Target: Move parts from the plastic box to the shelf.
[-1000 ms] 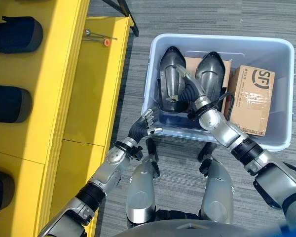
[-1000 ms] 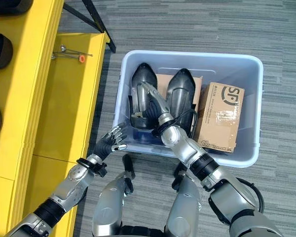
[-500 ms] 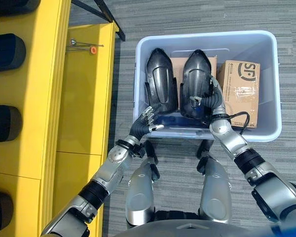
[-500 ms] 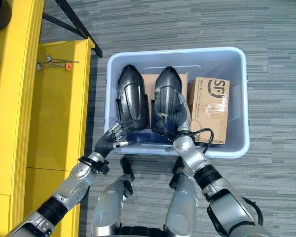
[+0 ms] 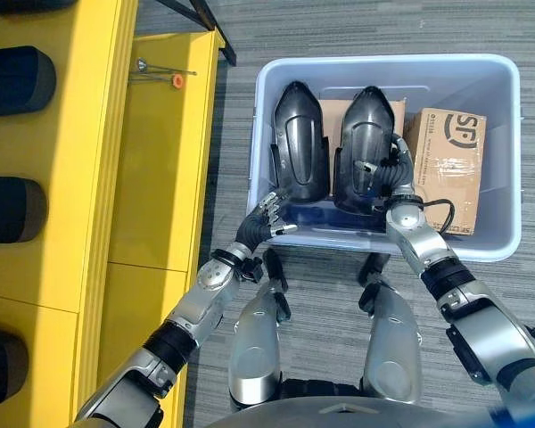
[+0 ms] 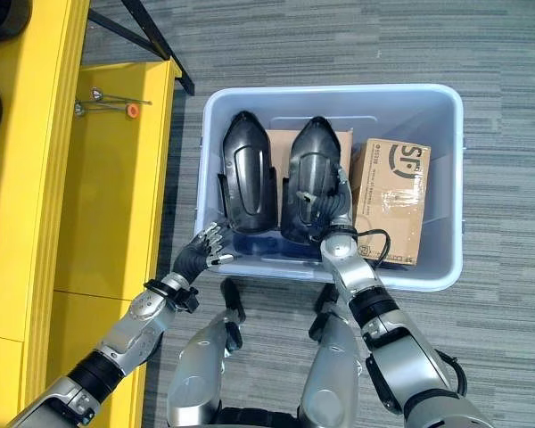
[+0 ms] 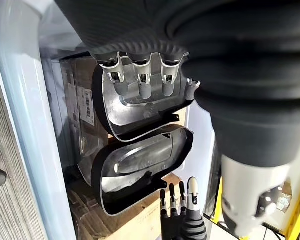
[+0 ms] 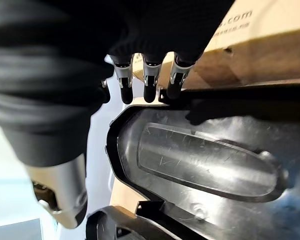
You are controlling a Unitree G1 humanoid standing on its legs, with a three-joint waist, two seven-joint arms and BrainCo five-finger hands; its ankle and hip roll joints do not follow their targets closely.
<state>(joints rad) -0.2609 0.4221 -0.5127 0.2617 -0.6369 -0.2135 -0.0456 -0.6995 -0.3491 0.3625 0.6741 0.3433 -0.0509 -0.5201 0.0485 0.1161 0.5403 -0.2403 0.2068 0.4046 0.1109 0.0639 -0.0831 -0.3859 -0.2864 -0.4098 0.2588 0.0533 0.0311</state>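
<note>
A pale blue plastic box [image 5: 383,64] stands on the floor before me. Two black shell-shaped parts lie side by side in it, the left part [image 5: 300,143] and the right part [image 5: 366,147], beside a taped cardboard carton [image 5: 450,169]. My right hand [image 5: 390,171] is inside the box, between the right part [image 8: 205,160] and the carton [image 8: 260,50]. Its straight fingers [image 8: 149,82] touch that part's edge, with the thumb held apart. My left hand [image 5: 266,218] hovers at the box's near left rim, open and holding nothing, fingers [image 7: 142,82] pointing at the left part [image 7: 140,110].
A yellow shelf [image 5: 160,160] runs along my left, its upper level holding dark parts [image 5: 18,80]. A thin metal tool with an orange tip [image 5: 178,80] lies on the lower level. Another cardboard carton [image 5: 332,111] lies under the two parts. Grey carpet surrounds the box.
My right hand has left the left part, crossed to the right part's far side and settled by the carton. The left hand stays at the rim. The camera has shifted.
</note>
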